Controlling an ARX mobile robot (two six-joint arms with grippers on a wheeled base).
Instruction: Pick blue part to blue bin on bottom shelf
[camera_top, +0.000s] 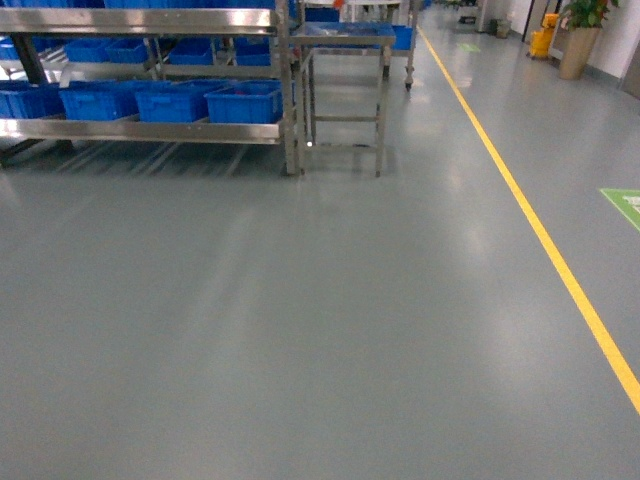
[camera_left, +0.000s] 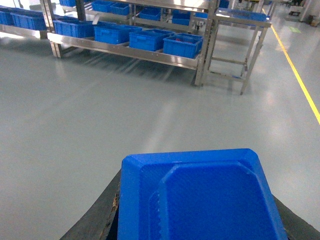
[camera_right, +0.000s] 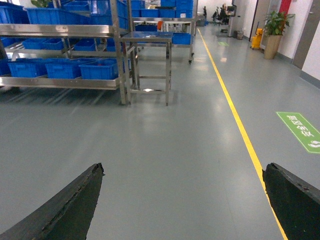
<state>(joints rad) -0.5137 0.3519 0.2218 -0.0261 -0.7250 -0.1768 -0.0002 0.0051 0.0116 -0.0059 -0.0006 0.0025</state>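
Observation:
In the left wrist view a blue part (camera_left: 200, 197), flat with chamfered corners, fills the lower frame, and my left gripper (camera_left: 197, 220) is shut on it, black fingers (camera_left: 97, 220) showing at both sides. The right gripper (camera_right: 182, 192) is open with only floor between its fingers (camera_right: 70, 210). The bottom shelf (camera_top: 140, 130) is a low steel rack level far ahead at the upper left, carrying a row of blue bins (camera_top: 245, 103). The same bins (camera_left: 182, 45) and shelf rail (camera_left: 125, 50) appear in the left wrist view. Neither gripper shows in the head view.
A square steel table (camera_top: 345, 40) stands just right of the rack. A yellow floor line (camera_top: 545, 245) runs along the right. A green floor mark (camera_top: 625, 205) lies beyond it. A potted plant (camera_top: 580, 35) and a yellow cart (camera_top: 545, 35) stand far back right. Grey floor (camera_top: 300, 320) lies between me and the rack.

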